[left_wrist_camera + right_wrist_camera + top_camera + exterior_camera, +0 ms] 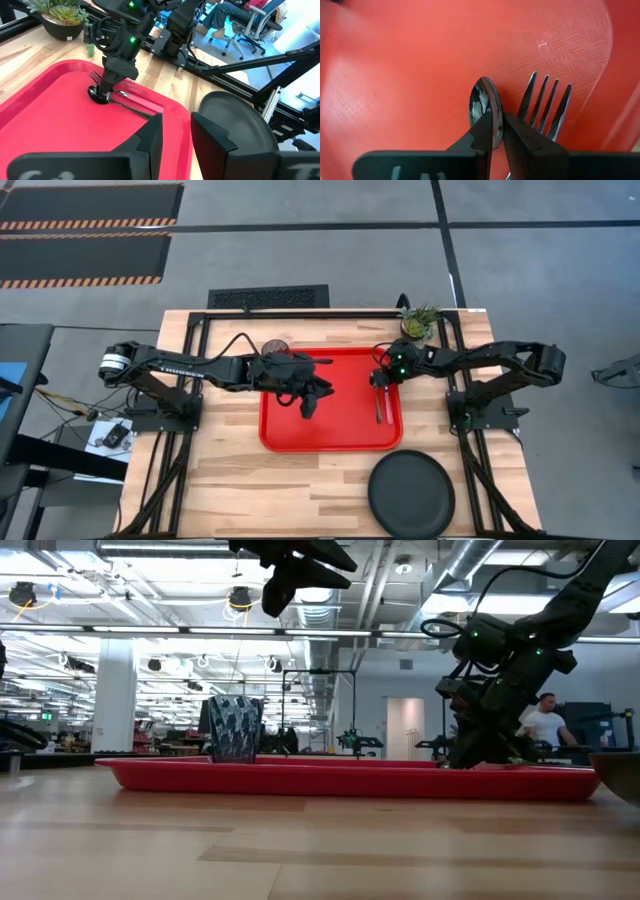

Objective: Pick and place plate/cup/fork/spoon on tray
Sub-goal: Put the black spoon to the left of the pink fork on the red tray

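Lying on the bright red rectangular plastic tray (300,432), near its right rim: small dark metallic spoon (485,106) beside the slim fork (545,110), tines dark in the right wrist view. Right gripper (380,380) pressing down over the spoon bowl, jaws nearly closed around it. Left gripper (310,402) hovering above the tray's middle, jaws open, holding nothing. Translucent dark tumbler cup (275,346) standing at the tray's far left edge. Round matte black plate (411,494) resting on the pale wooden worktop (250,490). Small potted green plant (419,321) sitting behind. Seated person (545,722) showing in the workshop beyond.
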You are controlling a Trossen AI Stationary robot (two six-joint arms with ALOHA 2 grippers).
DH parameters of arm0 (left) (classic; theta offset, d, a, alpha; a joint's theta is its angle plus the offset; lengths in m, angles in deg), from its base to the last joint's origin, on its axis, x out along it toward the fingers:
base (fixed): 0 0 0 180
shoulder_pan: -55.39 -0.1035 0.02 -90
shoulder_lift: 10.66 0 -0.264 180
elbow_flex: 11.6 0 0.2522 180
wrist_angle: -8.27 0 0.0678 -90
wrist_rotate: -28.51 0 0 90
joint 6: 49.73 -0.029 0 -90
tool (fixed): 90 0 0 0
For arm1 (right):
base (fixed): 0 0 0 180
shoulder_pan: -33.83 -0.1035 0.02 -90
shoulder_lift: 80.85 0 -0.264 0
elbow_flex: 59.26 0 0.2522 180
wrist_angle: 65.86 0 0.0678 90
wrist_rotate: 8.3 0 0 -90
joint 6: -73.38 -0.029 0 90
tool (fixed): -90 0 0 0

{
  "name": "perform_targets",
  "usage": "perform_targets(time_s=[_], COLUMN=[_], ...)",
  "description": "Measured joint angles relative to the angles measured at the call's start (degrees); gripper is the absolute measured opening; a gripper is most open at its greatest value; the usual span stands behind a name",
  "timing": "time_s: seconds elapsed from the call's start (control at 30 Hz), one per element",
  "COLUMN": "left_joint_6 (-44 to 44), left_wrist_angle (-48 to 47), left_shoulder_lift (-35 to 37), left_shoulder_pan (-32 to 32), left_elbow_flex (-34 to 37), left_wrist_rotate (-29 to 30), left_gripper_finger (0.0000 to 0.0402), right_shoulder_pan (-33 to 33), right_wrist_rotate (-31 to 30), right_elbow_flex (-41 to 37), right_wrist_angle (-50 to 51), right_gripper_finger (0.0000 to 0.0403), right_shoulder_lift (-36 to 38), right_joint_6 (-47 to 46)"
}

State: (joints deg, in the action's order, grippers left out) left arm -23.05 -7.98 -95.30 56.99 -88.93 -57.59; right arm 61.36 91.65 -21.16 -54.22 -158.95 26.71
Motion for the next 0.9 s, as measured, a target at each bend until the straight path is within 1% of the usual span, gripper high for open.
perform_targets(time_s=[0.23, 0.33, 0.67, 0.77, 0.9], left_joint_6=[-0.02, -0.04, -0.26, -0.7, -0.74], left_wrist_angle=[-0.21, -0.21, -0.25, -0.74, -1.17], left_shoulder_lift=[0.0, 0.0, 0.0, 0.38, 0.98], left_shoulder_pan=[0.0, 0.0, 0.0, 0.0, 0.0], left_elbow_flex=[0.0, 0.0, 0.0, 0.04, 0.04], left_wrist_rotate=[-0.02, -0.02, -0.04, -0.06, -0.05], left_gripper_finger=[0.0086, 0.0086, 0.0086, 0.0086, 0.0086], right_shoulder_pan=[0.0, 0.0, 0.0, 0.0, 0.0], right_wrist_rotate=[0.22, 0.24, 0.28, 0.26, 0.24], right_elbow_flex=[0.0, 0.0, 0.0, 0.05, 0.74], right_wrist_angle=[0.0, 0.01, 0.0, 0.01, 0.04], right_gripper_finger=[0.0067, 0.0075, 0.0164, 0.0181, 0.0192], right_shoulder_lift=[0.0, 0.0, 0.52, 1.67, 3.4], right_joint_6=[0.04, 0.17, 0.63, 1.14, 1.71])
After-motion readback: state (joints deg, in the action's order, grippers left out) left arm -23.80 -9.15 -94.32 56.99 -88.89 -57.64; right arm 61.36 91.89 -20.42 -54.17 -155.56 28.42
